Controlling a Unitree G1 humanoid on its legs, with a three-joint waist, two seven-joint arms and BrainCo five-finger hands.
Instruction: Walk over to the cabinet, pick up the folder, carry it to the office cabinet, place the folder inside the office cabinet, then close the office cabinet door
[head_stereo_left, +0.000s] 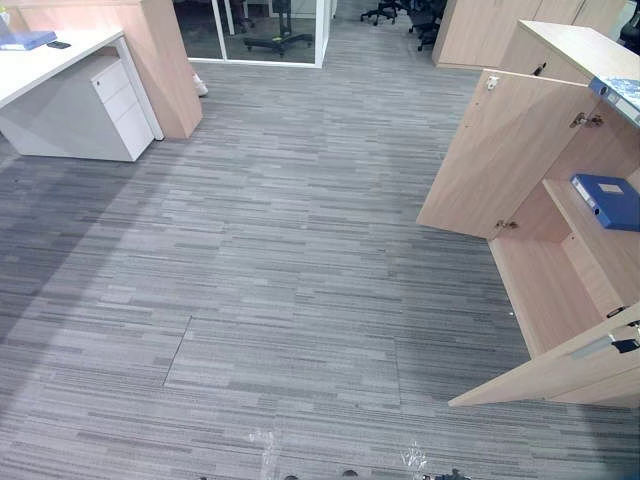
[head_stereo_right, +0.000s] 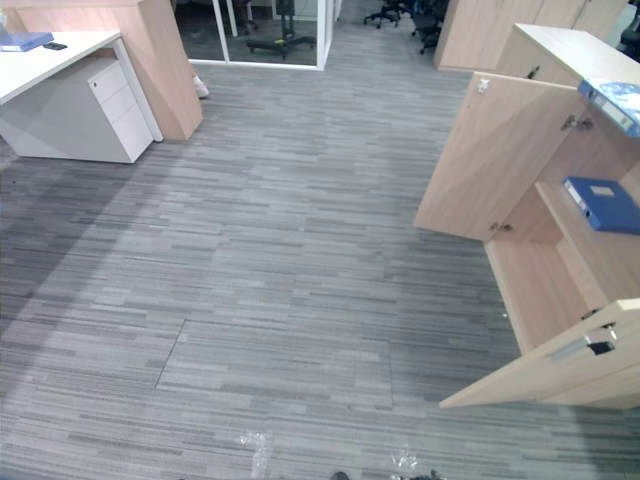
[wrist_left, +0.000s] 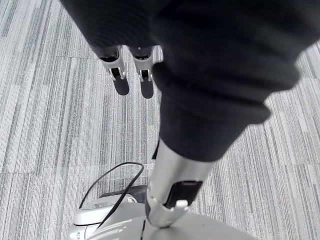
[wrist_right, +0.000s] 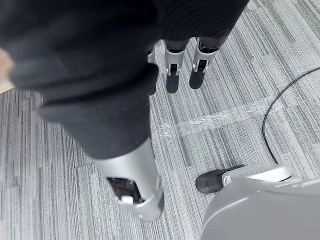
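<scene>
The light wood office cabinet (head_stereo_left: 560, 290) stands at the right with both doors swung open: the far door (head_stereo_left: 500, 150) and the near door (head_stereo_left: 570, 365). A blue folder (head_stereo_left: 610, 200) lies flat on its inner shelf. Another blue folder (head_stereo_left: 618, 95) rests on the cabinet's top. A third blue folder (head_stereo_left: 25, 40) lies on the white desk (head_stereo_left: 60, 62) at the far left. My left hand (wrist_left: 120, 82) hangs over the grey carpet with straight fingers, holding nothing. My right hand (wrist_right: 172, 77) hangs the same way, open and empty.
A white drawer unit (head_stereo_left: 115, 100) sits under the desk beside a wooden partition (head_stereo_left: 165, 60). Glass walls and office chairs (head_stereo_left: 280, 38) are at the back. More wood cabinets (head_stereo_left: 480, 30) stand at the far right. Tape marks (head_stereo_left: 262, 445) lie on the carpet near me.
</scene>
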